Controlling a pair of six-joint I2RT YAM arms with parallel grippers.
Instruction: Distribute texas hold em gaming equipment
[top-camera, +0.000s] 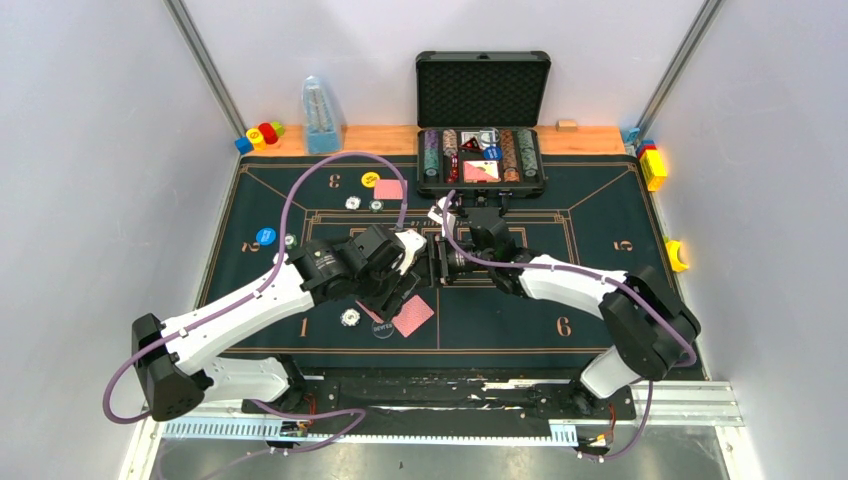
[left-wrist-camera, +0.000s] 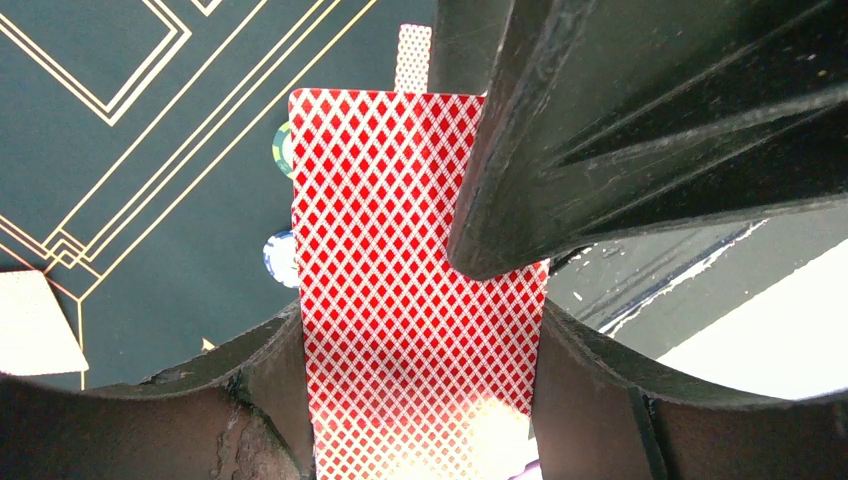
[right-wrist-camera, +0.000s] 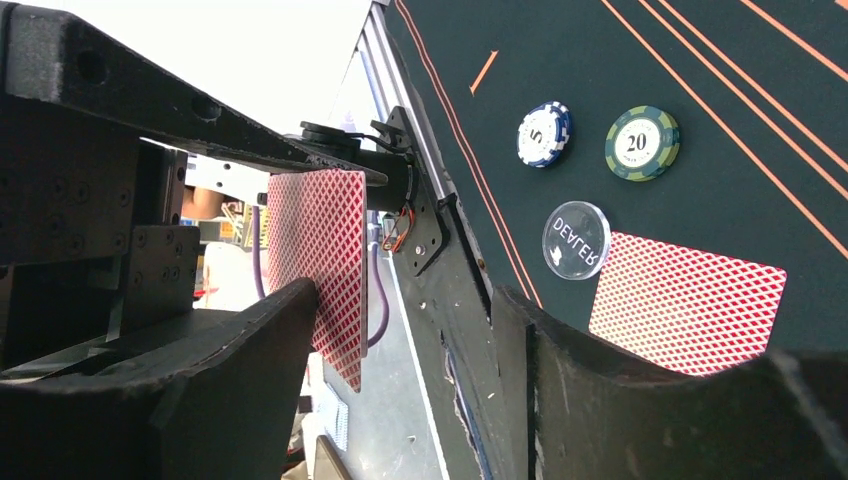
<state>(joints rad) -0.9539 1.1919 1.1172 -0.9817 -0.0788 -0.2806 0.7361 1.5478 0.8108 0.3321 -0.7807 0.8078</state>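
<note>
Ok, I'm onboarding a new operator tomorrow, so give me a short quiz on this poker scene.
1. True or false: a face-down card lies on the mat next to the DEALER button.
2. The raised card is gripped by: A) left gripper; B) right gripper; C) neither.
3. What number shows on the green chip?
Key: 1 true. 2 A; the right gripper stands open. 3 20.

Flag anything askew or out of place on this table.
The loose card near the number 1 lies skewed to the lines of the felt, beside the dealer button. The held card is in mid-air, in the left claw. Nothing looks spilled.
</note>
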